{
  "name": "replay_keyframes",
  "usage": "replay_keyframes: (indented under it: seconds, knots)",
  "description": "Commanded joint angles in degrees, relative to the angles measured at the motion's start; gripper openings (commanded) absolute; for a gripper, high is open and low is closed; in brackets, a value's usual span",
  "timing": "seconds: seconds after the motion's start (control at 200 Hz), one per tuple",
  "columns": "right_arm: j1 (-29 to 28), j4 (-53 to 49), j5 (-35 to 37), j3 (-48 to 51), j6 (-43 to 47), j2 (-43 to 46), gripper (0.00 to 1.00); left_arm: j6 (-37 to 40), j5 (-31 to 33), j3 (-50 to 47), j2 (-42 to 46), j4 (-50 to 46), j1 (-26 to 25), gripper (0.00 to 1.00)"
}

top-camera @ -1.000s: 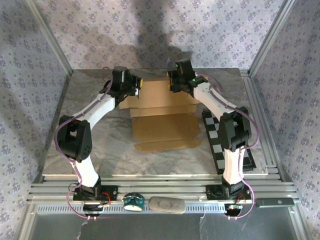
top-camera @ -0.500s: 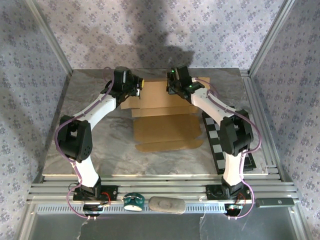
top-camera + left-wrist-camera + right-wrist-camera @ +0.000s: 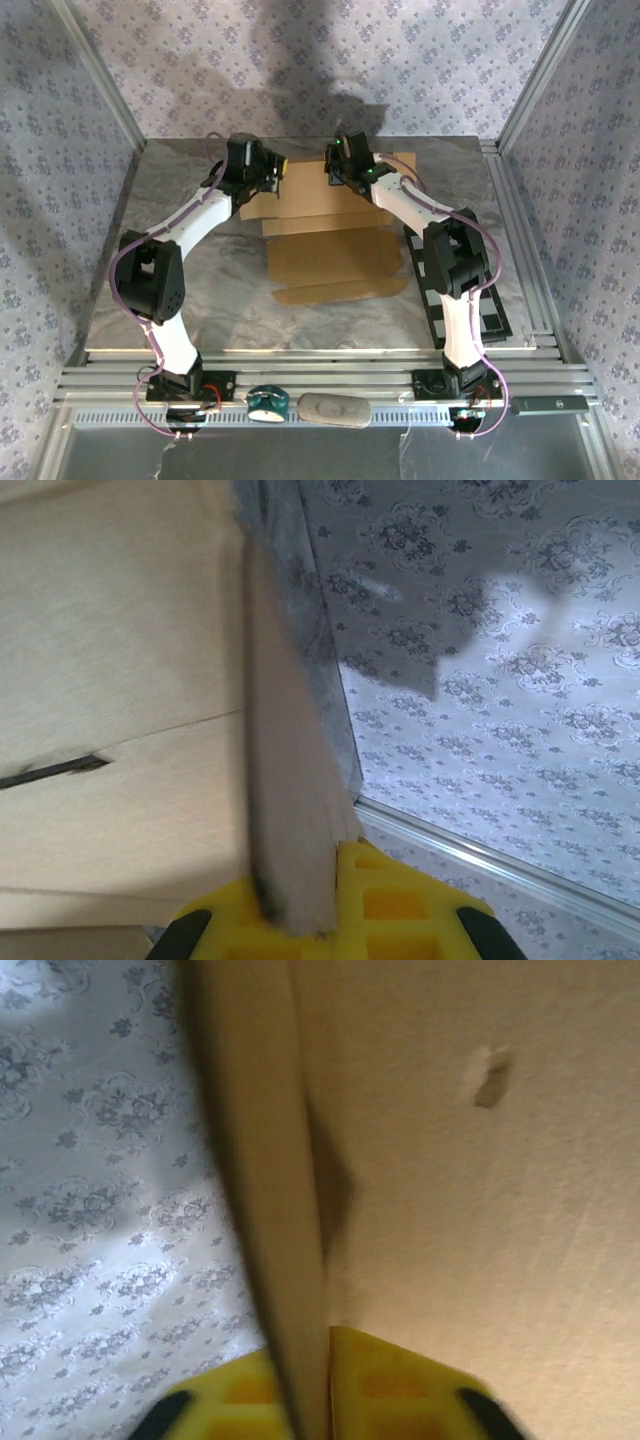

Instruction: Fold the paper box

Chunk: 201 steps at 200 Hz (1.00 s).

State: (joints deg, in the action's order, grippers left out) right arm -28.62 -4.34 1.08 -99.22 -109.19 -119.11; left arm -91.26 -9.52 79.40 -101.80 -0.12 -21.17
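The tan paper box (image 3: 330,255) lies half folded in the middle of the table, its front flap flat and its back panel (image 3: 305,190) raised between the two arms. My left gripper (image 3: 278,172) is at the back panel's left end. In the left wrist view its yellow fingers (image 3: 400,905) are shut on a cardboard edge (image 3: 295,810). My right gripper (image 3: 333,172) is at the panel's upper right part. Its yellow fingers (image 3: 395,1380) pinch a thin cardboard wall (image 3: 275,1210), with the broad box face (image 3: 480,1210) beside it.
A black-and-white checkered board (image 3: 470,300) lies on the right of the marble table (image 3: 200,290), partly under my right arm. A teal object (image 3: 268,402) and a grey oval (image 3: 334,409) sit on the front rail. Patterned walls close in the back and sides.
My right gripper has moved left along the box's back edge, toward the left gripper, and closed on cardboard. The left arm has barely moved.
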Motion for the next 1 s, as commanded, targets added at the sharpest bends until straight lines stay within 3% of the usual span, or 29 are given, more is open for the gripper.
replay_keyframes:
  seconds: [0.0, 0.045, 0.075, 0.175, 0.28, 0.37, 0.44, 0.505, 0.725, 0.999]
  knots:
    - [0.76, 4.92, -0.71, 0.86, 2.22, 0.24, 0.00, 6.02, -2.22, 1.42, 4.23, -1.99, 0.92, 0.21]
    - [1.02, 5.74, -0.93, 1.73, 3.05, 0.77, 0.00, 7.38, -2.80, 1.05, 5.56, -3.48, 1.68, 0.48]
    - [1.19, 6.53, -1.05, 2.36, 3.44, 0.96, 0.00, 8.38, -3.14, 0.67, 6.69, -4.77, 2.27, 0.61]
    - [1.66, 9.59, -1.98, 3.50, 3.81, 0.75, 0.00, 16.89, -4.18, 0.58, 11.39, -12.08, 3.48, 0.66]
    - [1.89, 13.83, -2.90, 3.28, 5.11, -0.23, 0.00, 31.42, -4.32, 1.06, 15.88, -25.53, 2.49, 0.62]
    - [1.90, 17.17, -4.04, 2.72, 6.50, -1.33, 0.00, 37.77, -7.22, -5.72, 19.35, -28.01, 1.25, 0.46]
    - [1.82, 19.18, -4.88, 2.98, 6.54, -1.90, 0.00, 36.94, -10.09, -11.88, 21.04, -24.86, -0.09, 0.34]
    - [1.81, 20.68, -5.39, 3.32, 6.62, -2.31, 0.00, 34.76, -10.28, -15.20, 20.58, -21.48, -2.25, 0.30]
    - [1.19, 20.63, -6.00, 4.09, 6.60, -2.18, 0.00, 26.58, -5.79, -15.17, 9.75, -5.77, -7.21, 0.23]
    - [1.08, 19.13, -6.83, 4.78, 6.56, -1.57, 0.00, 23.01, 3.56, -13.32, -0.95, 8.99, -8.19, 0.20]
